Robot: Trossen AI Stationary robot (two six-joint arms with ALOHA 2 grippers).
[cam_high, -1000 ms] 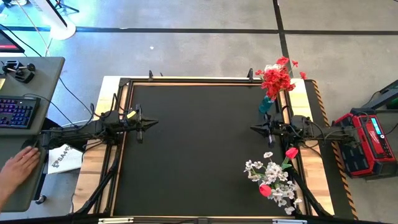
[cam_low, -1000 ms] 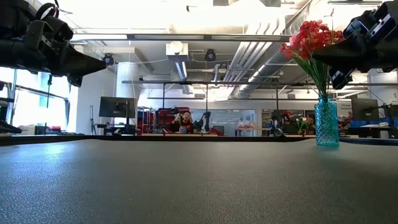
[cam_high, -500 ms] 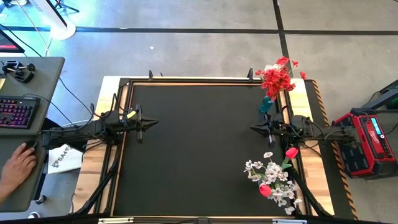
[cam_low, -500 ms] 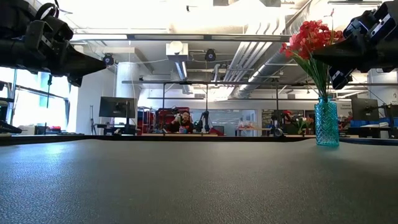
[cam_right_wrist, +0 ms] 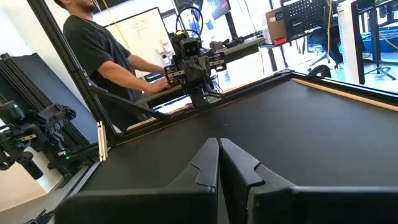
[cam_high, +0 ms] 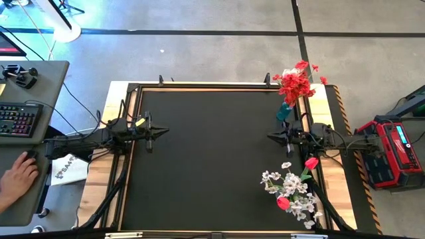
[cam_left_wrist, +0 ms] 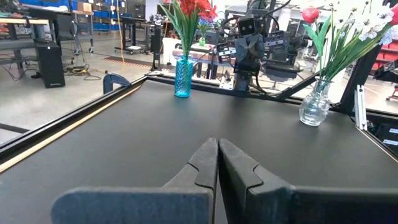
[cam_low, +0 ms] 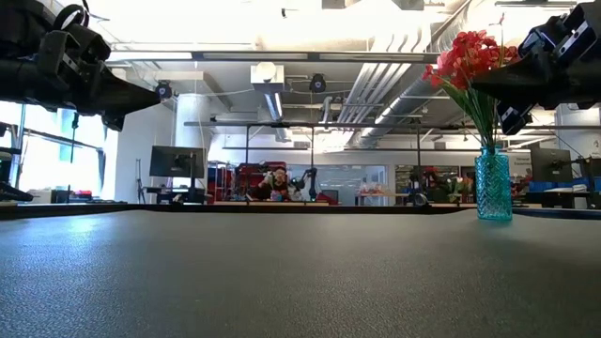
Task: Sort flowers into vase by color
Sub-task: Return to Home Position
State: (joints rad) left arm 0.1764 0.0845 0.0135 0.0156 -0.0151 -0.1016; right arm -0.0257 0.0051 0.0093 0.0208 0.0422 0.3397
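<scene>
A teal glass vase stands by the table's far right corner with red blossom clusters in it; it also shows in the low view and left wrist view. A clear vase near the right near corner holds white sprays and red buds. My left gripper hovers shut at the table's left edge, my right gripper shut at the right edge between the two vases. Both touch nothing.
The black table top lies bare between the arms. A person's hand rests on a side desk left of the table, beside a keyboard. A red and black case sits right of the table.
Both arms have kept still. The person's hand at the left desk has stayed about where it was.
</scene>
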